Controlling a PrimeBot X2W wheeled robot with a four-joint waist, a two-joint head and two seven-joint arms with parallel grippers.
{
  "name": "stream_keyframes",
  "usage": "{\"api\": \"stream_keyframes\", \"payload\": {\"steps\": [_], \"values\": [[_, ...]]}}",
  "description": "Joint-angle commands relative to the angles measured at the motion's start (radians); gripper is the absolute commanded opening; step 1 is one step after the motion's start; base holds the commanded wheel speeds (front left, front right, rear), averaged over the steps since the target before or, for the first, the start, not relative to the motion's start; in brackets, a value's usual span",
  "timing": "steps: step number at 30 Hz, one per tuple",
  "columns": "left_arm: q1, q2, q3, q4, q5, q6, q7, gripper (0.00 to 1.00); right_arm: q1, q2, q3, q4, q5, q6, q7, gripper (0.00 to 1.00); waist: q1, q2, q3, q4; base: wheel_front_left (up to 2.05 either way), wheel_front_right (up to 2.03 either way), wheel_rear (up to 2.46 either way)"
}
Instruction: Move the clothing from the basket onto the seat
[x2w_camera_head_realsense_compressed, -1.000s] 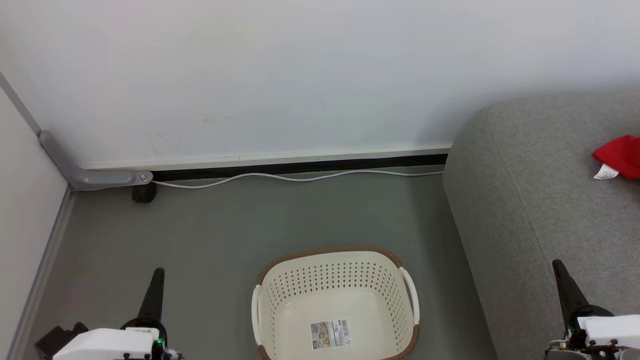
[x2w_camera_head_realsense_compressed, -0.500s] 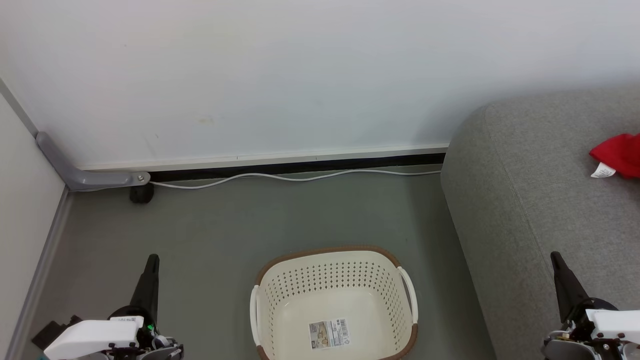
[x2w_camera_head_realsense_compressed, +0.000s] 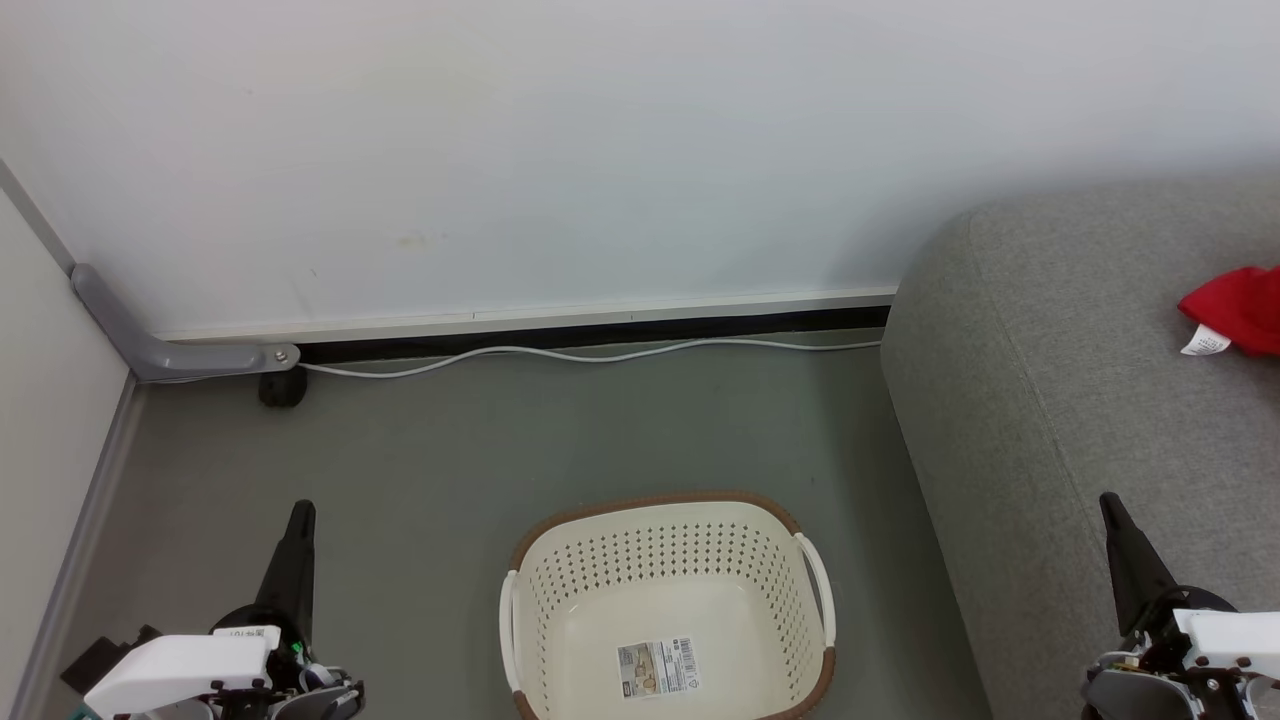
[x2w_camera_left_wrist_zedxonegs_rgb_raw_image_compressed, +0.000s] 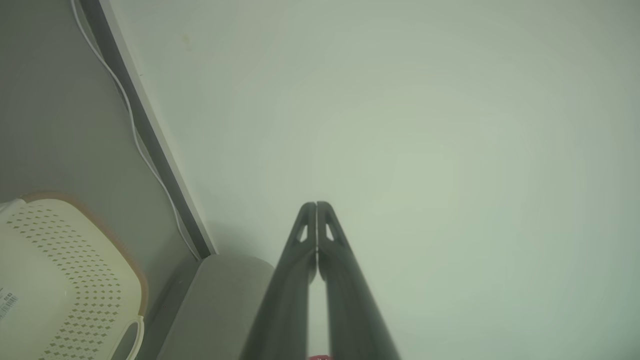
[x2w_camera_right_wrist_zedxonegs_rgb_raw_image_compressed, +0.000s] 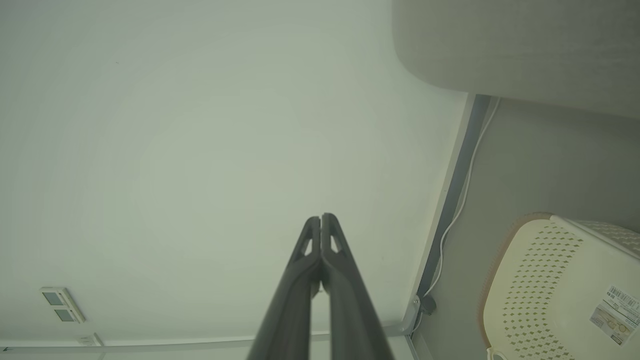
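1. The basket (x2w_camera_head_realsense_compressed: 665, 555) stood on the grey-green floor (x2w_camera_head_realsense_compressed: 450, 450), low and central as the head camera saw it. Its brown rim (x2w_camera_head_realsense_compressed: 650, 498) faced up, and a white handle (x2w_camera_head_realsense_compressed: 820, 580) showed on each side.
2. Its bottom was bare cream plastic, with a paper label (x2w_camera_head_realsense_compressed: 658, 669) lying flat towards the near end.
3. The seat (x2w_camera_head_realsense_compressed: 1080, 400) took up the right side of the scene. Its rounded grey end was just beside the basket, with a strip of floor between them, and its back reached towards the wall (x2w_camera_head_realsense_compressed: 600, 150).
4. The clothing (x2w_camera_head_realsense_compressed: 1240, 305) lay on top of the seat, well apart from the basket. It was a red bunch cut off by the right edge of the head view, with a white tag (x2w_camera_head_realsense_compressed: 1205, 343) sticking out at its lower left. I could not tell how many pieces were there.
5. The left gripper (x2w_camera_head_realsense_compressed: 300, 512) showed at the lower left, over the floor beside the basket and pointing up the view. In its own wrist view the two dark fingers (x2w_camera_left_wrist_zedxonegs_rgb_raw_image_compressed: 295, 280) were pressed together at the tips, with nothing held between them.
6. The right gripper (x2w_camera_head_realsense_compressed: 1110, 503) showed at the lower right, in front of the seat's grey fabric. Its fingers (x2w_camera_right_wrist_zedxonegs_rgb_raw_image_compressed: 295, 300) were likewise closed tip to tip and gripped nothing.
7. A white cable (x2w_camera_head_realsense_compressed: 600, 355) ran along the foot of the wall. A grey bracket (x2w_camera_head_realsense_compressed: 180, 355) with a small black wheel (x2w_camera_head_realsense_compressed: 283, 388) sat in the left corner.
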Motion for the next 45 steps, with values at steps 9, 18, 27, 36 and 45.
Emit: {"api": "stream_keyframes", "payload": {"steps": [9, 18, 27, 36, 45], "values": [[-0.055, 0.013, 0.038, -0.023, -0.002, -0.009, 0.006, 0.0, -0.037, -0.011, 0.016, -0.028, 0.011, 0.002, 0.008, 0.0, 0.0, 0.0, 0.0, 0.0, 0.0, 0.0, 0.0], [-0.055, 0.011, 0.041, -0.022, 0.001, -0.009, 0.009, 0.0, -0.037, -0.011, 0.016, -0.028, 0.011, 0.002, 0.008, 0.0, 0.0, 0.0, 0.0, 0.0, 0.0, 0.0, 0.0], [-0.056, 0.009, 0.044, -0.022, 0.003, -0.009, 0.011, 0.0, -0.037, -0.011, 0.016, -0.028, 0.011, 0.002, 0.008, 0.0, 0.0, 0.0, 0.0, 0.0, 0.0, 0.0, 0.0], [-0.056, 0.007, 0.046, -0.022, 0.005, -0.009, 0.013, 0.0, -0.037, -0.011, 0.016, -0.028, 0.011, 0.002, 0.008, 0.0, 0.0, 0.0, 0.0, 0.0, 0.0, 0.0, 0.0], [-0.056, 0.006, 0.048, -0.022, 0.007, -0.009, 0.015, 0.0, -0.037, -0.011, 0.016, -0.028, 0.011, 0.002, 0.008, 0.0, 0.0, 0.0, 0.0, 0.0, 0.0, 0.0, 0.0]]}}
